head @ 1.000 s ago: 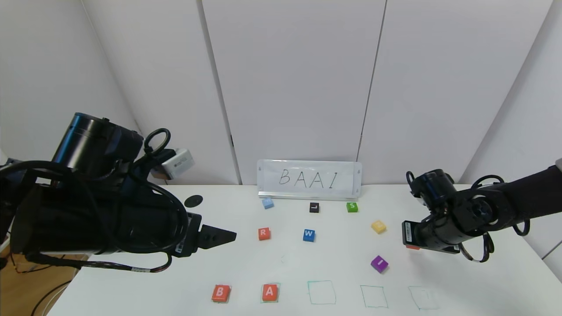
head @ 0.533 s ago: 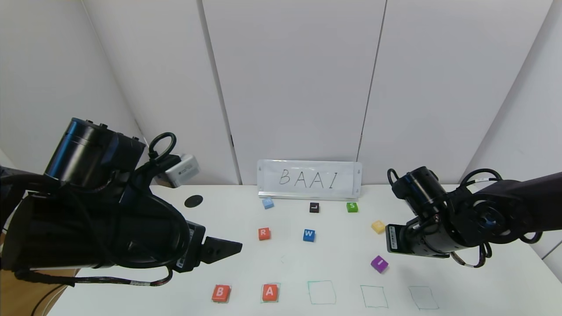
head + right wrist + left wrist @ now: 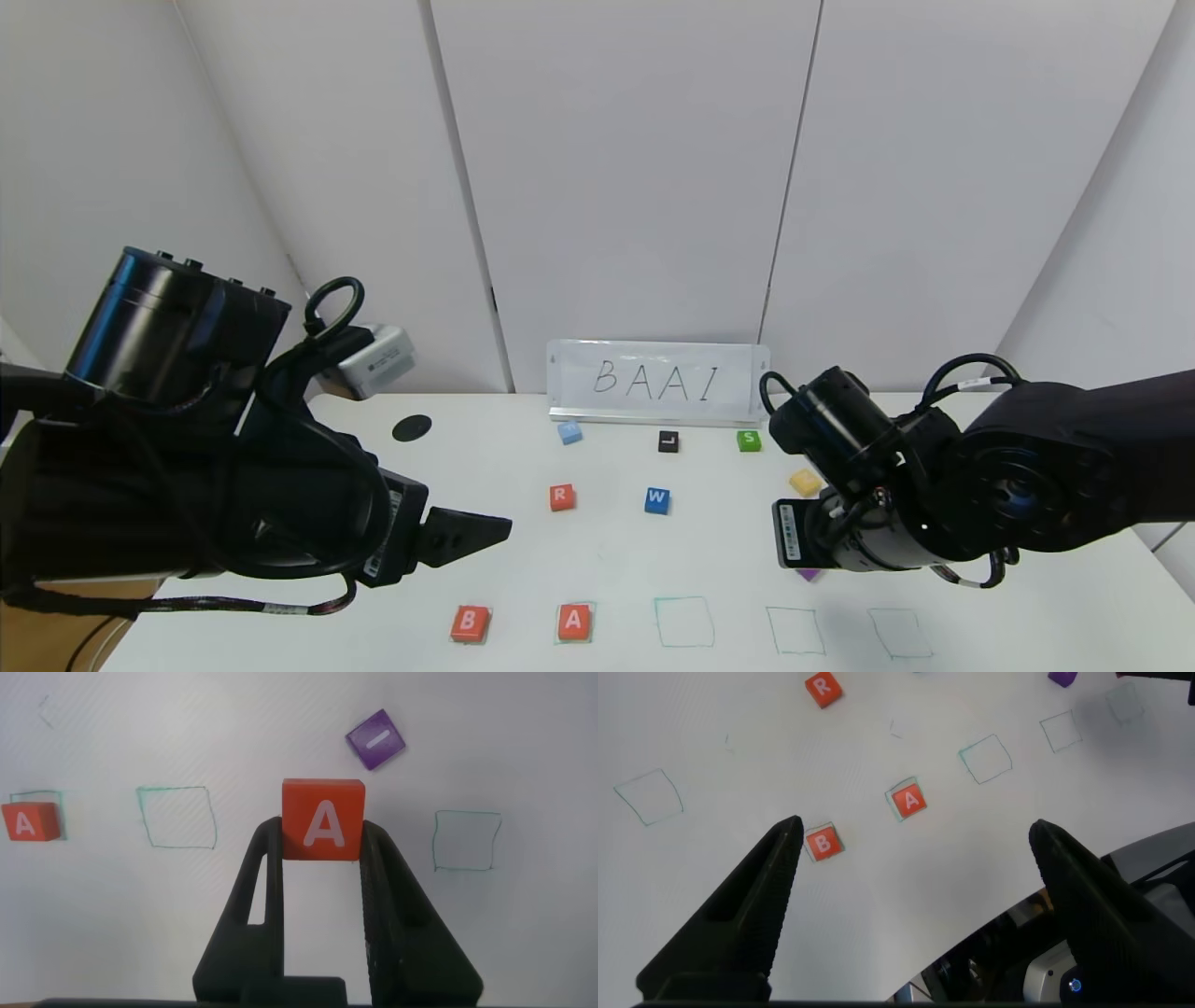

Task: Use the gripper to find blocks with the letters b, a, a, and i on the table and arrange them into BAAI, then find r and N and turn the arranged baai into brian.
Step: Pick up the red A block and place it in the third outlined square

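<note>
Seen from the head camera, the right gripper [image 3: 810,567] hangs over the right half of the table [image 3: 523,560], its arm covering all but a corner of the purple I block [image 3: 808,574] just behind the drawn squares along the near edge. The B block [image 3: 470,623] and an A block [image 3: 574,622] sit side by side at the near edge, left of centre, with three drawn squares empty to their right. The R block [image 3: 561,497] lies mid-table beside a blue W block [image 3: 656,500]; light blue [image 3: 569,432], black L [image 3: 667,441], green S [image 3: 749,441] and yellow [image 3: 805,482] blocks lie toward the far edge, below a sign reading BAAI [image 3: 658,381]. The left gripper [image 3: 467,535] hovers above the table's left side. In the left wrist view, the left gripper [image 3: 915,873] has its fingers spread wide apart, B [image 3: 822,844] and A [image 3: 909,801] lying on the table between them, untouched. In the right wrist view, the right gripper [image 3: 322,845] is clamped on a second A block [image 3: 323,819], held between its fingertips above the table, hiding the middle empty square from view, with the purple block [image 3: 377,739] beyond.
</note>
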Controlling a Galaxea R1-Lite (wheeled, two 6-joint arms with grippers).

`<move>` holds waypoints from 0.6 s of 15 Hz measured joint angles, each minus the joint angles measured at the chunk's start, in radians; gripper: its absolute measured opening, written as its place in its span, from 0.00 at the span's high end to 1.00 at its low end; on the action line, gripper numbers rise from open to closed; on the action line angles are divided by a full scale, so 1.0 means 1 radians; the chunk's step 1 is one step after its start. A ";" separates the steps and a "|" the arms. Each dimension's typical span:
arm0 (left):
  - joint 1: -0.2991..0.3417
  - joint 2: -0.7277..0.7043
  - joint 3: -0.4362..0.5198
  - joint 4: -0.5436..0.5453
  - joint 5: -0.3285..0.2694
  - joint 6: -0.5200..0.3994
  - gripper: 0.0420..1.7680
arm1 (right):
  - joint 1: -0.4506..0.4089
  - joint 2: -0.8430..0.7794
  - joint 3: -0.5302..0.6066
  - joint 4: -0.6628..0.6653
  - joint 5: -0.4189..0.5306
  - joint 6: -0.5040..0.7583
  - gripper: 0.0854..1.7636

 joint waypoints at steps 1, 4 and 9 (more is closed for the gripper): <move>0.000 -0.007 0.000 0.000 -0.001 0.001 0.03 | 0.032 0.011 -0.036 0.027 -0.001 0.018 0.73; 0.007 -0.033 0.000 0.001 -0.001 0.016 0.03 | 0.087 0.056 -0.085 0.031 -0.047 0.057 0.73; 0.008 -0.071 0.004 0.004 -0.002 0.044 0.03 | 0.175 0.124 -0.110 -0.008 -0.067 0.135 0.73</move>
